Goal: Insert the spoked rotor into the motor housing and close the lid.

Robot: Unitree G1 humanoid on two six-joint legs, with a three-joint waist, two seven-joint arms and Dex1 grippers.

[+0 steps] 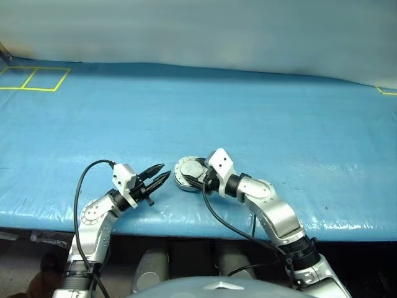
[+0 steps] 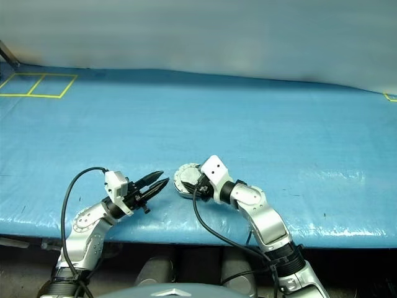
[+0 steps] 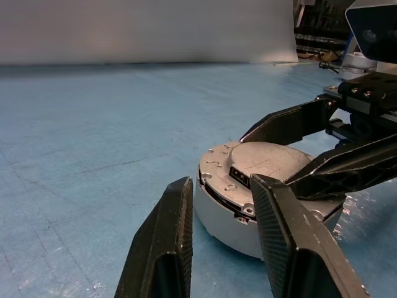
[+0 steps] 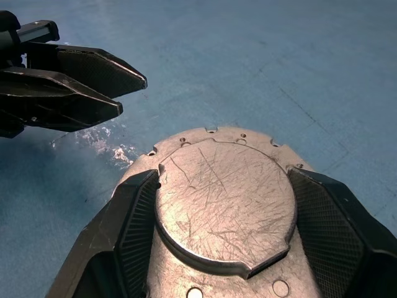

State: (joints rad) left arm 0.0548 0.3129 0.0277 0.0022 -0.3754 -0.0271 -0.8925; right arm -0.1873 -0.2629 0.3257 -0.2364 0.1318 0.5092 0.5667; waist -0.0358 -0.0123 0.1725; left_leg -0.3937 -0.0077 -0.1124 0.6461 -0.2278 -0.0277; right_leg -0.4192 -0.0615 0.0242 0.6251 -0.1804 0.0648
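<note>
The motor housing (image 1: 185, 172) stands on the blue table near its front edge, with the scratched grey lid (image 4: 223, 198) lying flat on top of it. The spoked rotor is hidden. My right gripper (image 4: 222, 176) reaches in from the right, and its two black fingers (image 4: 133, 217) press against opposite sides of the lid's raised plate. My left gripper (image 1: 165, 171) hovers a short way to the left of the housing and points at it. Its fingers (image 3: 173, 242) are slightly apart with nothing between them.
The table's front edge (image 1: 186, 226) runs just below both grippers. Yellow tape squares (image 1: 37, 79) mark the far left corner, and another tape mark (image 1: 388, 92) sits at the far right. A black cable (image 1: 79, 186) loops beside my left arm. Blue surface stretches away behind the housing.
</note>
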